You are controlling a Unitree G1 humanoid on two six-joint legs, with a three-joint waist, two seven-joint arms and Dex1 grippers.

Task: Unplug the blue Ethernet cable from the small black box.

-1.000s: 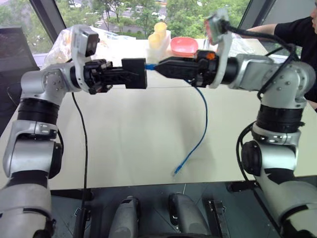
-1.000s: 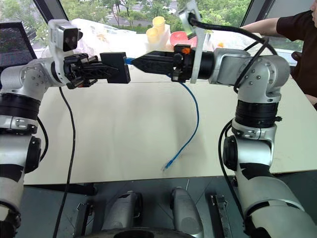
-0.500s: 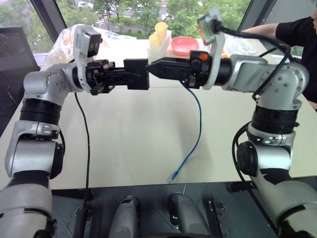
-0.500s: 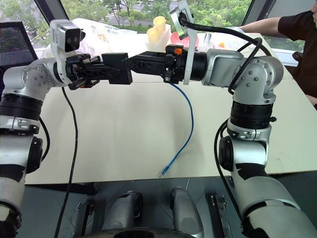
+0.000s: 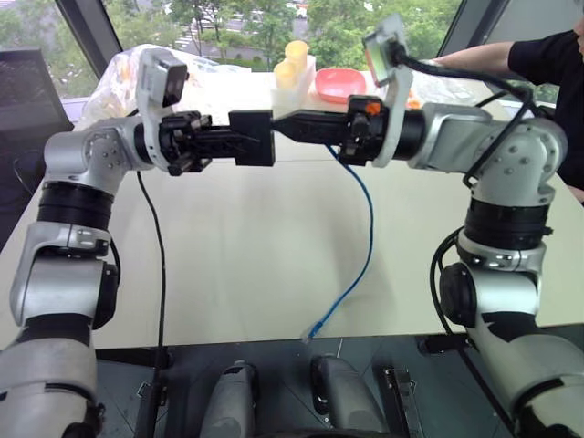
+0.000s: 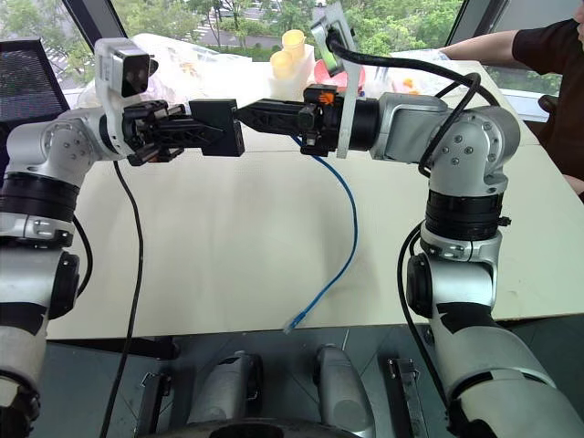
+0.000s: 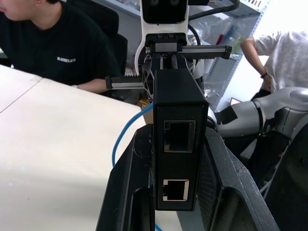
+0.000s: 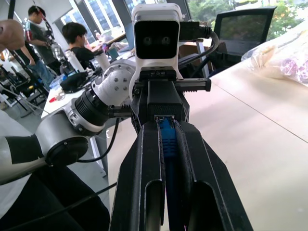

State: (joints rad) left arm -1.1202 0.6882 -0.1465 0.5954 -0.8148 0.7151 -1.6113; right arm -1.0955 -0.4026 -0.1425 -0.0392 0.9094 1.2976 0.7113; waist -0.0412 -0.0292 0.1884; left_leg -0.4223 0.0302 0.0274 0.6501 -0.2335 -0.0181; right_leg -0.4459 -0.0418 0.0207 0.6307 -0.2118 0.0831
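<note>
Above the open middle of the pale counter [image 5: 228, 265], the small black box [image 5: 252, 138] is held level, clamped in the left tool [image 5: 239, 139]. Opposite it, the right tool [image 5: 285, 125] is closed on the blue Ethernet cable [image 5: 363, 239] at the plug, seated in the box. The cord is hung down, its free end at the near edge. Yellow cups [image 5: 290, 62] and a pink bowl [image 5: 339, 84] are set behind; a person's arm [image 5: 474, 58] is rested at the far right.
</note>
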